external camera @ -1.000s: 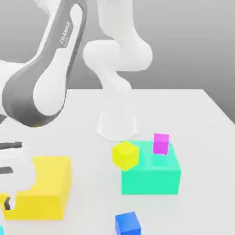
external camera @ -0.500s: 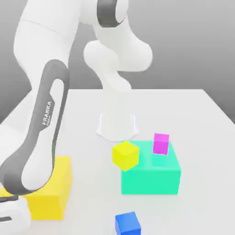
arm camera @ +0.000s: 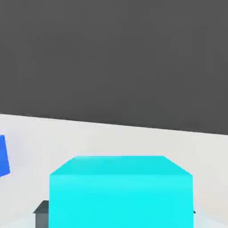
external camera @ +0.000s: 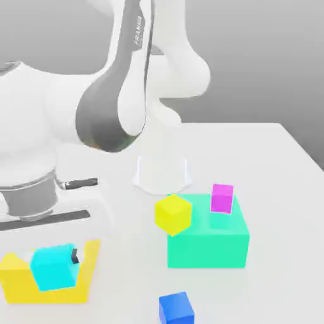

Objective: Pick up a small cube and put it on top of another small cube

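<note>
Exterior view: I have the white Franka arm (external camera: 120,88) bent over the pale tabletop (external camera: 278,183), its gripper (external camera: 60,262) hanging low at about eight o'clock in the picture. The jaws are pinched in against the small plain cube of bright cyan, matte and unmarked (external camera: 54,267), so the claw has that cube in its grasp; a dark fingertip (external camera: 74,255) shows just at the cube's three o'clock side. The cyan cube sits in front of the large yellow block (external camera: 88,278), covering part of it.

Toward four o'clock from the picture's centre stands the big teal-green block (external camera: 209,240). A small magenta cube (external camera: 222,197) rests on its top near the far edge, and a small yellow cube (external camera: 173,213), tilted, is at the block's ten o'clock corner; I cannot tell whether it touches the block. A small royal-blue cube (external camera: 176,308) lies at six o'clock, apart from the teal block.

In the hand view, the cyan cube (arm camera: 120,191) is close in front of the camera with dark finger pads (arm camera: 41,213) at its lower flanks, and the blue cube (arm camera: 3,156) peeks in at nine o'clock on the table (arm camera: 111,138).
</note>
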`<act>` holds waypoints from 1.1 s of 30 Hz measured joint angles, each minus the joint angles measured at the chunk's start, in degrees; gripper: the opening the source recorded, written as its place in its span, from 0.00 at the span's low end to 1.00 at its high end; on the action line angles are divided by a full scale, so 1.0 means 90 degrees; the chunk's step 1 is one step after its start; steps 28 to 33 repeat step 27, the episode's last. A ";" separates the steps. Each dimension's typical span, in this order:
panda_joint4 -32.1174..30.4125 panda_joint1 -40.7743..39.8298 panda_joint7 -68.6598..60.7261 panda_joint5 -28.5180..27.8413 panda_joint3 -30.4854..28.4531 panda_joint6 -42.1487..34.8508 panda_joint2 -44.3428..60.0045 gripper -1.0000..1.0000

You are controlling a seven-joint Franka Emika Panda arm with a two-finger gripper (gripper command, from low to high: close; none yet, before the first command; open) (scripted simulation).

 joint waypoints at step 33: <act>-0.3805 0.0228 0.3949 -0.1416 0.1990 0.0754 -0.3349 1.00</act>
